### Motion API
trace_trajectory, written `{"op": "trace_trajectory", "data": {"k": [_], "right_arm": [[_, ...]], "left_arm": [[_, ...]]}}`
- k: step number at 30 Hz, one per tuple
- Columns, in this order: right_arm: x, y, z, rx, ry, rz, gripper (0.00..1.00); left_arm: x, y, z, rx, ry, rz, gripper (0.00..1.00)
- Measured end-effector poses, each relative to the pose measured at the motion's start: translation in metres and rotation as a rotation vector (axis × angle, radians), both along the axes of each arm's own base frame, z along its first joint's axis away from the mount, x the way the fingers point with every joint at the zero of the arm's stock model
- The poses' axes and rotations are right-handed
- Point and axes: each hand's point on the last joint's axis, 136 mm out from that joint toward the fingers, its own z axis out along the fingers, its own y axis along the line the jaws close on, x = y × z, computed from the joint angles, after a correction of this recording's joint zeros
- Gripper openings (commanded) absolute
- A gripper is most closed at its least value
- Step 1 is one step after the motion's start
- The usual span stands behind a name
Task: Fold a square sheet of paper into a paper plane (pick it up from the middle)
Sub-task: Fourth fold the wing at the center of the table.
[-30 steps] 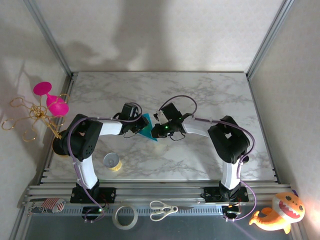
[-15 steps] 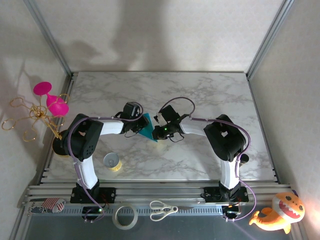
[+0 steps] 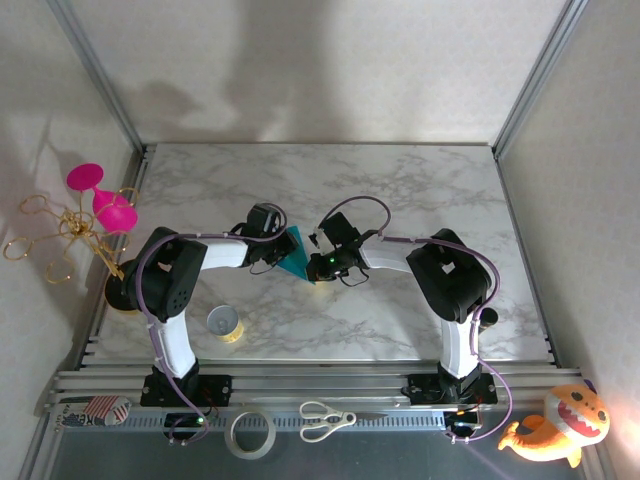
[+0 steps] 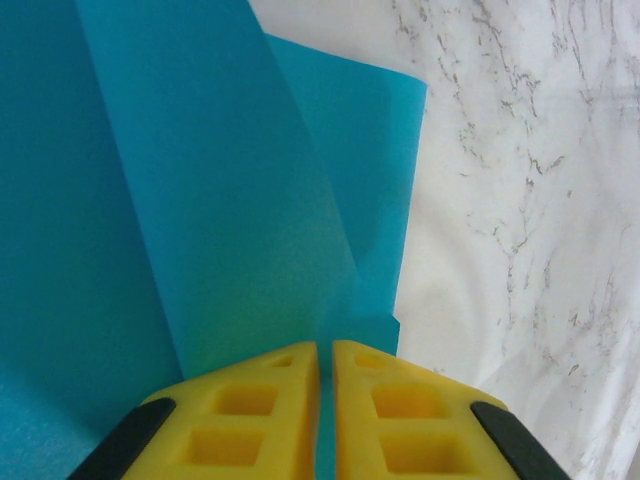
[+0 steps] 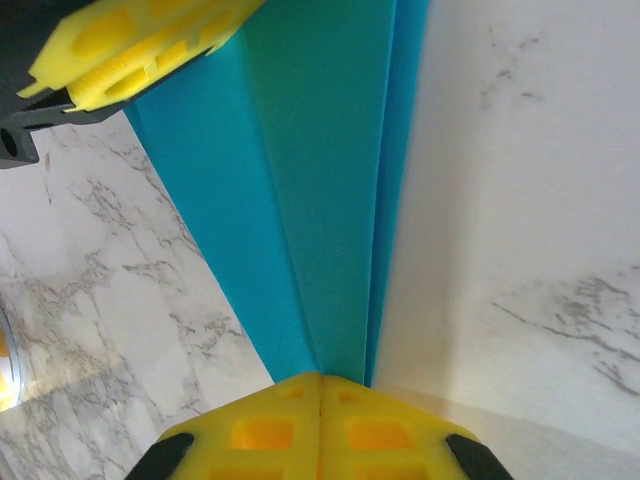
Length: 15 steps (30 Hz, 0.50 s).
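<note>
At the centre of the marble tabletop (image 3: 420,190), the folded teal paper plane (image 3: 293,255) sits between the two arms. The left jaws are pinched almost closed on its wide end. The right jaws are shut and pressing down on its narrow tip.

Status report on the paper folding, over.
Left gripper shut on blue paper, wide end. Right gripper shut, pressing on its narrow end. Paper folded, centre ridge showing. Tape roll well apart.
</note>
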Motion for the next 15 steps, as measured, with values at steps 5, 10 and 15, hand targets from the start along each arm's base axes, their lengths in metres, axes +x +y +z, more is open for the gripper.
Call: {"op": "trace_trajectory", "data": {"k": [5,10,15], "right_arm": [[0.0,0.0,-0.001,0.001,-0.003,-0.001,0.09],[-0.004,-0.003,-0.001,0.01,-0.011,0.005,0.08],[-0.019,-0.015,-0.002,-0.008,0.001,0.023,0.08]], "left_arm": [[0.001,0.0,0.0,0.002,0.004,0.0,0.14],[0.001,0.0,-0.001,0.004,0.007,0.0,0.13],[0.001,0.0,-0.001,0.006,0.007,0.001,0.13]]}}
